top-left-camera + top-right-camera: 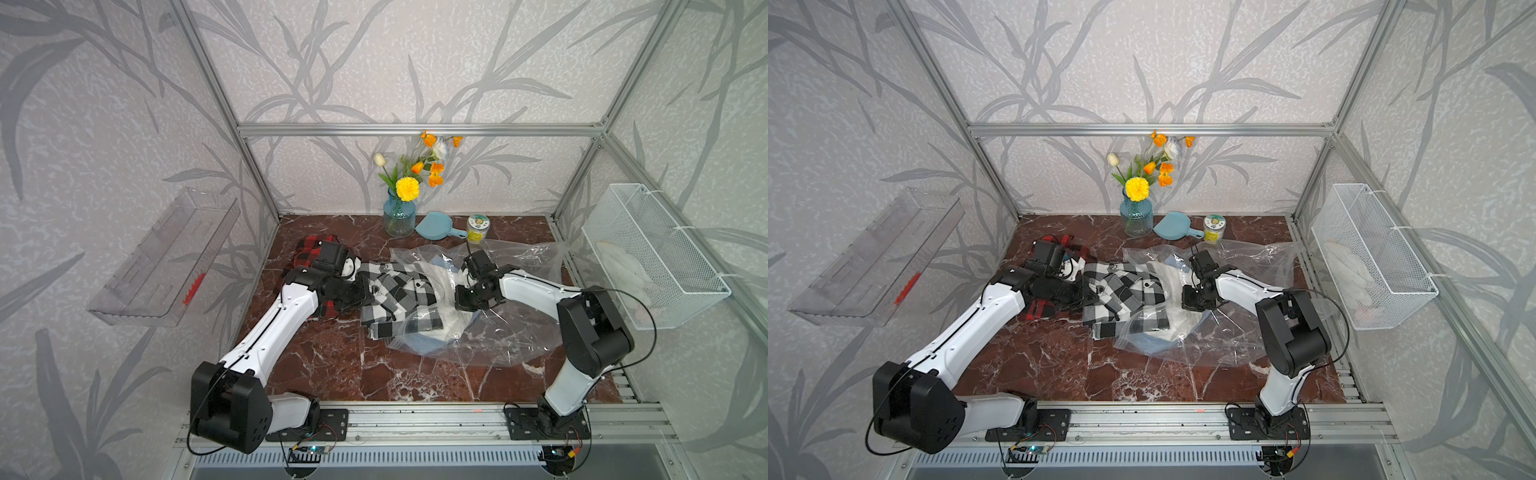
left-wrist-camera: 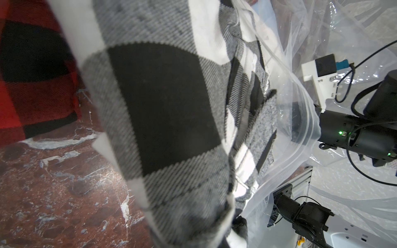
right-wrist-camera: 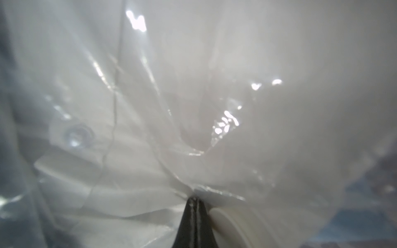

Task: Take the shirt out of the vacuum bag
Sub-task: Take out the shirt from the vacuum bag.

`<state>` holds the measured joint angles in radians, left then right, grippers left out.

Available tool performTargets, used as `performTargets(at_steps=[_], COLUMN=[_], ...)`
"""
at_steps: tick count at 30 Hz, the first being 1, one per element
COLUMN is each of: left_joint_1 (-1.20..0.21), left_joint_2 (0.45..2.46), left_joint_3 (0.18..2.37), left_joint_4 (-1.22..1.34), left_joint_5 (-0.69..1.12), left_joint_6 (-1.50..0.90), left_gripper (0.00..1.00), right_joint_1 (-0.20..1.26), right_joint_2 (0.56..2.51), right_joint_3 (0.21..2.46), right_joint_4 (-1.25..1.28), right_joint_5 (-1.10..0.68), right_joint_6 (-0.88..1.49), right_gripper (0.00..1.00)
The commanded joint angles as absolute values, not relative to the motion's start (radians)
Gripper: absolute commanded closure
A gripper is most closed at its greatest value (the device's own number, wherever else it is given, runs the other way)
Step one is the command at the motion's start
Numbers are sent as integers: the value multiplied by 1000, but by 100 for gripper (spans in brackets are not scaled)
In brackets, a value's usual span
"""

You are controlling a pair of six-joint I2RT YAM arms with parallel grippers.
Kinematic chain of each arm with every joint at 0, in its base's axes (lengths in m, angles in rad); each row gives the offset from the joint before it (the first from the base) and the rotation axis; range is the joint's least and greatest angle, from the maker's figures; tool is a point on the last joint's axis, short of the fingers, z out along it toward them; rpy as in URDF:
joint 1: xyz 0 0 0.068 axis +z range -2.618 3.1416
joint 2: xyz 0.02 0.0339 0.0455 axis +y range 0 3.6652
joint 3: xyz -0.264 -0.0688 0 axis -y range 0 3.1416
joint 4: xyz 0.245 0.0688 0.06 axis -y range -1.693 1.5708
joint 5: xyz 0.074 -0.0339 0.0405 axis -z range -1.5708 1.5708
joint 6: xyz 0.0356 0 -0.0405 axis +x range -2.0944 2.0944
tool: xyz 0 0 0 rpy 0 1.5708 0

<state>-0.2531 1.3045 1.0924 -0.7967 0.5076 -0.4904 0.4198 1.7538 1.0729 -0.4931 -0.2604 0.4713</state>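
Left gripper [image 1: 365,293] clamped on checked shirt [image 1: 395,291]; right gripper [image 3: 195,200] pinching vacuum bag [image 1: 515,332] film.

Vacuum bag [image 1: 511,332]: large clear crinkly plastic, lying crumpled and flat-ish on the right half of the surface, mouth facing left. White and light-blue cloth shows through it in both top views. Shirt [image 1: 395,297]: black, white and grey check, bunched, partly out of the bag mouth, its left part on bare surface, its right part still under the plastic. In the left wrist view the shirt [image 2: 163,111] hangs close up, bag edge [image 2: 300,120] just beside it.
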Motion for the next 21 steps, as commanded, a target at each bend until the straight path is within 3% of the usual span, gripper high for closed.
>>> performTargets(at_steps=[1, 8, 15, 17, 21], left_joint_1=[-222, -182, -132, -122, -119], left_joint_2=[1260, 1270, 1291, 1295, 1327], left_joint_3=[1155, 1253, 1140, 1098, 1046], left_joint_4=[-826, -909, -913, -888, -861], left_joint_5=[468, 453, 431, 437, 447], left_joint_6=[-486, -419, -426, -442, -444], left_gripper=[100, 100, 97, 88, 55], right_joint_1=[399, 399, 397, 398, 398], right_joint_2=[1811, 1808, 1817, 1818, 1825], right_joint_3=[1050, 1060, 1067, 1069, 1076], right_joint_4=[-580, -589, -591, -593, -594], right_joint_5=[-127, -123, -132, -132, -136], right_joint_6=[465, 458, 450, 447, 443], right_gripper=[100, 100, 100, 100, 100])
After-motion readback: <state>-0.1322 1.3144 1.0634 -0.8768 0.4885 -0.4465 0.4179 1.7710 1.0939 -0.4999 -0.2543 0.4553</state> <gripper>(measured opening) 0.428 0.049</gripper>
